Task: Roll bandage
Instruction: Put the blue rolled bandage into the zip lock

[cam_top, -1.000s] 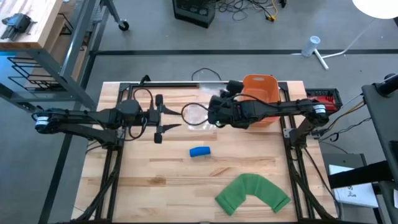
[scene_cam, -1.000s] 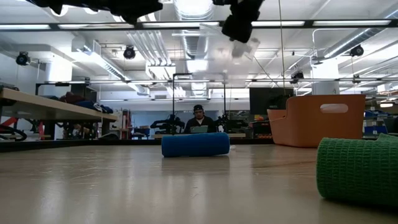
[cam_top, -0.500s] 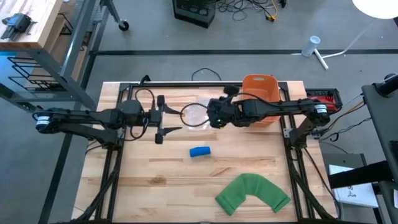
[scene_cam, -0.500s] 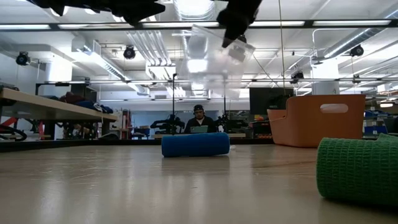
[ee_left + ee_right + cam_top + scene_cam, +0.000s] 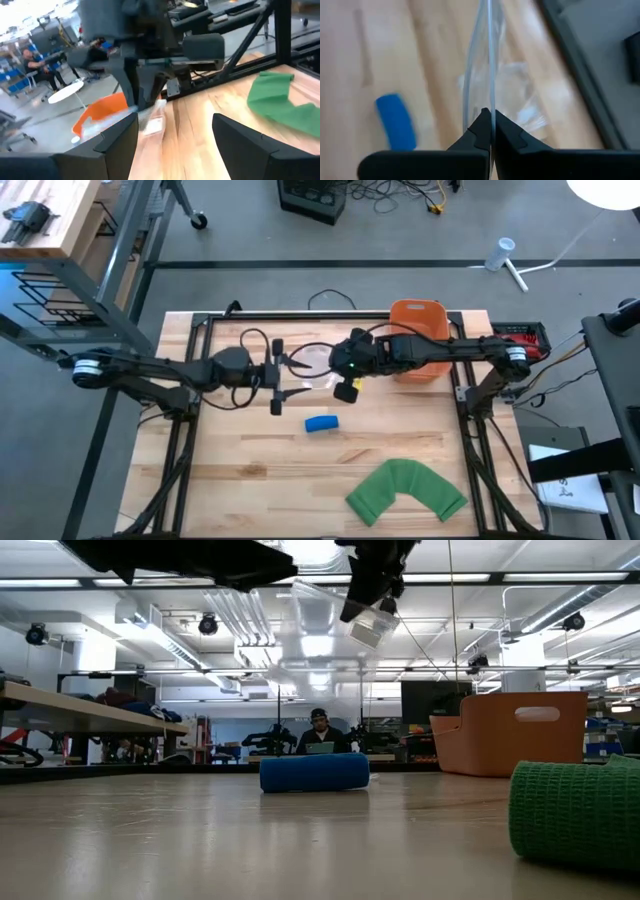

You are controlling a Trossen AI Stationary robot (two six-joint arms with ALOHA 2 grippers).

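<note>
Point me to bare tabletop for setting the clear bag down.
Free: the wood left of the small blue bandage roll and the green folded bandage, plus the strip between those two. Crowded: the far side, where both hands, the clear plastic bag and the orange plastic bin gather.

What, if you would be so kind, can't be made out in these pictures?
- Clear bag: right wrist view shows it edge-on, contents unreadable.
- Left gripper: low view cuts it off at the top edge.
- Green bandage: low view crops it at the right edge.
- Orange bin: inside hidden by the right arm.
</note>
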